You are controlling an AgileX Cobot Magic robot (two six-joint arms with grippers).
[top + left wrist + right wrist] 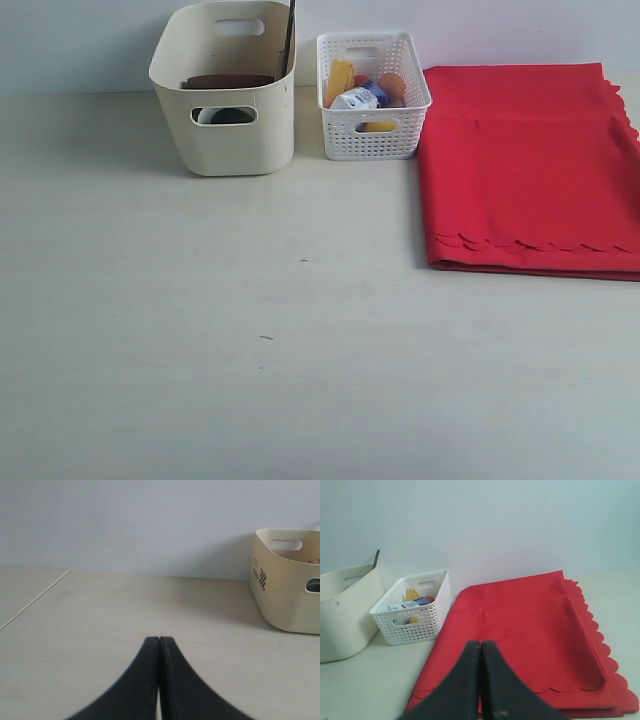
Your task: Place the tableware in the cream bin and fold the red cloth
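Note:
The cream bin (226, 85) stands at the back left of the table, also seen in the left wrist view (287, 580) and the right wrist view (342, 612). Inside it lie a brown wooden plate (228, 81) and a dark stick (289, 38) leaning on its rim; a pale round thing shows through the handle hole (224, 116). The red cloth (530, 165) lies folded flat at the right, scalloped edge near the front (530, 640). My left gripper (159, 640) is shut and empty over bare table. My right gripper (480, 644) is shut and empty, held up in front of the cloth.
A white lattice basket (372, 95) with food items, among them a packet (358, 98), stands between the bin and the cloth (415, 615). A pale wall runs behind the table. Neither arm shows in the exterior view.

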